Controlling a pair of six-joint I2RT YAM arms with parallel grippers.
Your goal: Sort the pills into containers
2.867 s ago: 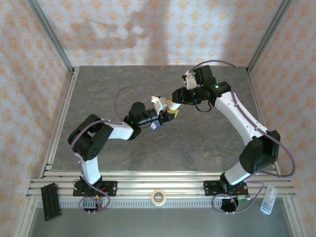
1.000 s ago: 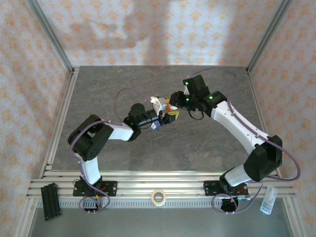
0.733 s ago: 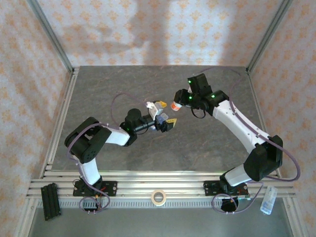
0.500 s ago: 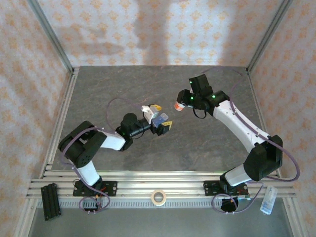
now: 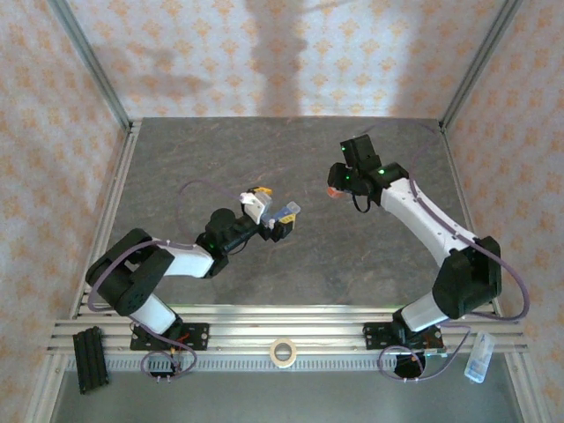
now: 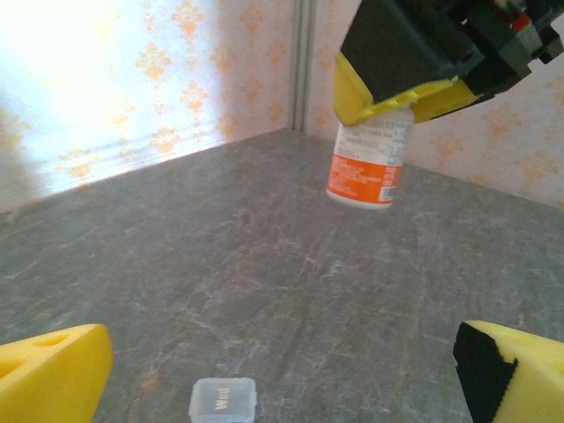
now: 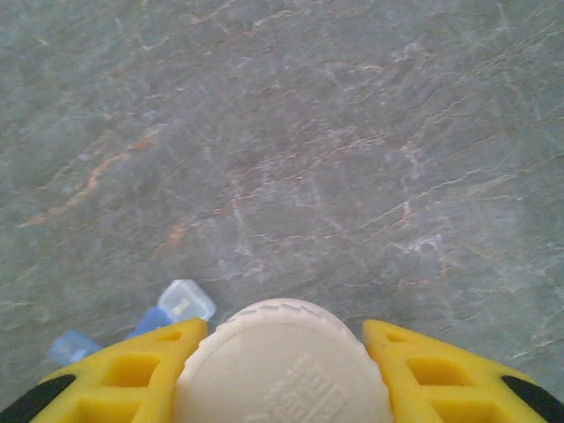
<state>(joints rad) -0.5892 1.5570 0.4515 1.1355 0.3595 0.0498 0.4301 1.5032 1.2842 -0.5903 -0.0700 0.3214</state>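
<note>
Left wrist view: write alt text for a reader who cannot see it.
The right hand holds a white bottle with an orange band by its top, above a grey table. The left hand is open wide, yellow fingers at the bottom corners, a clear pill container marked Wed between them.

I see a grey stone-look tabletop (image 5: 220, 150) boxed in by orange-patterned walls (image 5: 370, 53), metal posts (image 5: 91, 63) at the corners, light and shadows behind.

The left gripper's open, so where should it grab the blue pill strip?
Pinch the strip across its narrow width, mid-length, coming straight down with the left gripper. It lies flat on the table, so its long sides look the only hold.
</note>
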